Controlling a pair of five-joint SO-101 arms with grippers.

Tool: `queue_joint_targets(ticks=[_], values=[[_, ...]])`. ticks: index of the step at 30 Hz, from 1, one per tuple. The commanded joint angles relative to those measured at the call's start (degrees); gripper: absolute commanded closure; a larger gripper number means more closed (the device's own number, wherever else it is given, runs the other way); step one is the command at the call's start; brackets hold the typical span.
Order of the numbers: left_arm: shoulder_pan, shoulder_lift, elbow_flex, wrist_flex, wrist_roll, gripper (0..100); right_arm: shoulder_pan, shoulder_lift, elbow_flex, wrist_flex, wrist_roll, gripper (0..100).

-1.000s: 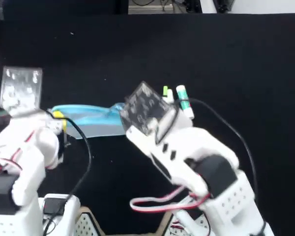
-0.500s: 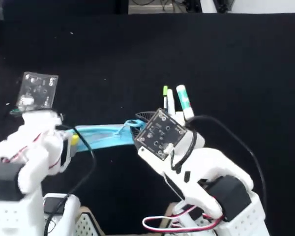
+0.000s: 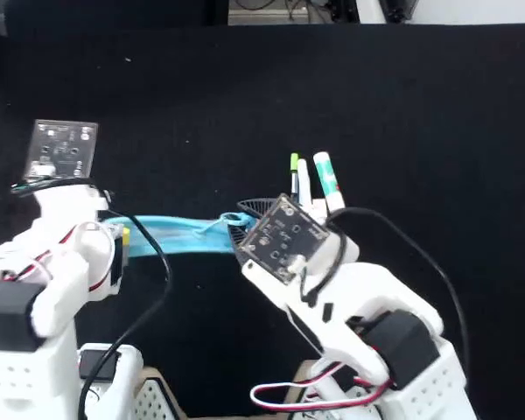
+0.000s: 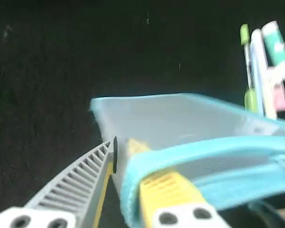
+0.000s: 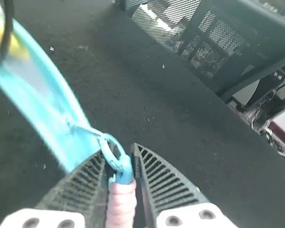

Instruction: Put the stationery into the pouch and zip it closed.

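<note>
The light blue pouch [image 3: 179,234] is stretched as a narrow strip between my two grippers. My left gripper [image 3: 122,238] is slightly open and closing on the pouch's left end [image 4: 147,161], with its grey finger [image 4: 80,178] and its yellow finger [image 4: 164,187] on either side of the edge. My right gripper [image 5: 118,154] is shut on the blue zipper pull [image 5: 115,164] at the pouch's right end [image 3: 238,220]. Several pens and markers, the stationery [image 3: 313,179], lie together on the black table just beyond the right gripper, also seen as stationery [image 4: 263,71] past the pouch.
A black table mat [image 3: 376,105] covers the whole work area. Both arms' white bases stand at the near edge, with the right arm's body [image 3: 367,306] close to the pens. A dark mesh rack [image 5: 204,42] stands off the table.
The right gripper has pulled back toward the near side with the zipper pull and its wrist has turned. The pouch went from a wide slack shape to a taut thin strip. The left arm has shifted slightly.
</note>
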Motion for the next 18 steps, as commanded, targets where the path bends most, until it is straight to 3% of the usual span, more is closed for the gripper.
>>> queue_joint_targets(ticks=[1, 6, 18], values=[[-0.7, -1.8, -4.5, 0.0, 1.8, 97, 1.1, -0.8, -2.2, -0.9, 0.4, 98.8], [-0.7, -2.5, 0.8, -0.7, 1.7, 97, 3.0, -0.8, -4.3, -0.9, 0.3, 98.8], [-0.7, -2.7, 11.7, -13.2, -1.5, 97, 14.2, -0.5, -4.2, 1.1, 0.4, 98.8]])
